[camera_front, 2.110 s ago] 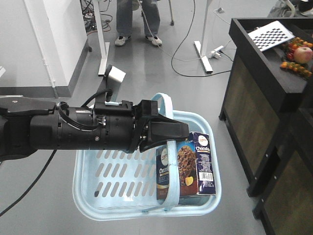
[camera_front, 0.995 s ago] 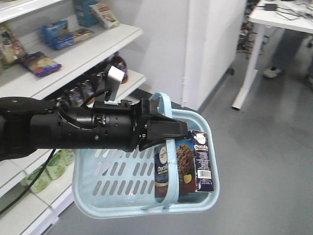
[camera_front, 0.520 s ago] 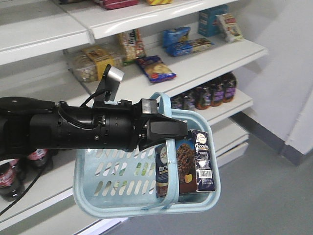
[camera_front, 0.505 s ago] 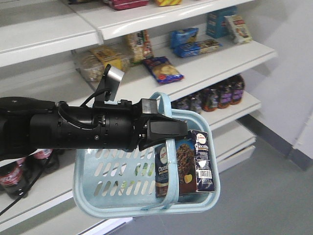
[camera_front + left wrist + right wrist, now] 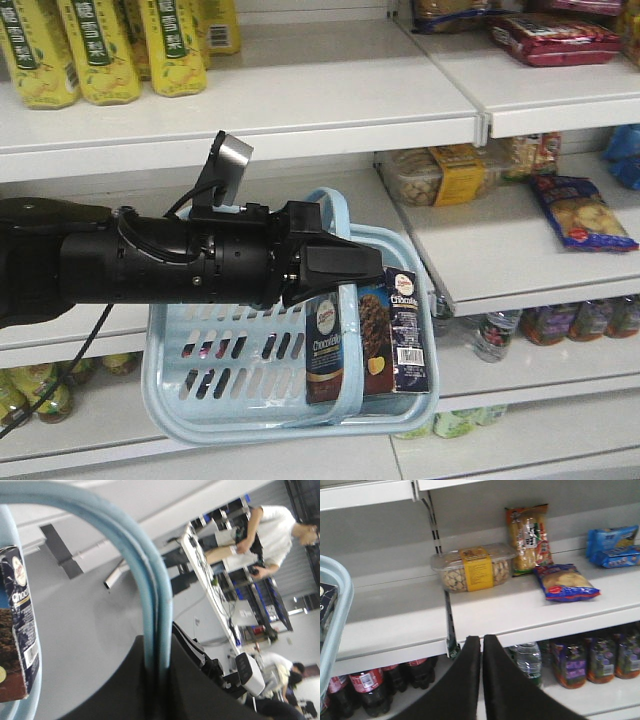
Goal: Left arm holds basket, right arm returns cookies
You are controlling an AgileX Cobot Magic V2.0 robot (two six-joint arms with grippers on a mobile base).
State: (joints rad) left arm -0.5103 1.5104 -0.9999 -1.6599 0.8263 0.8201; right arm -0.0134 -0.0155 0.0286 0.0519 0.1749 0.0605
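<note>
The basket (image 5: 200,425) hangs close before the shelf (image 5: 520,285) edge, its handle clamped in the left fingers (image 5: 345,262). The cookies (image 5: 395,330) stand at its right end. The right fingers (image 5: 467,680), pressed together and empty, face the shelf.

White shelves (image 5: 330,100), yellow drink bottles (image 5: 100,45) on top, snack bags (image 5: 583,212) midway, soda bottles (image 5: 367,687) below

I am in a shop aisle: white shelves (image 5: 330,90) carry yellow drink bottles (image 5: 100,50), a snack bag (image 5: 565,582), a clear tub (image 5: 472,570) and cola bottles (image 5: 367,690); my left wrist camera catches a person (image 5: 265,530) at a desk (image 5: 210,580).
</note>
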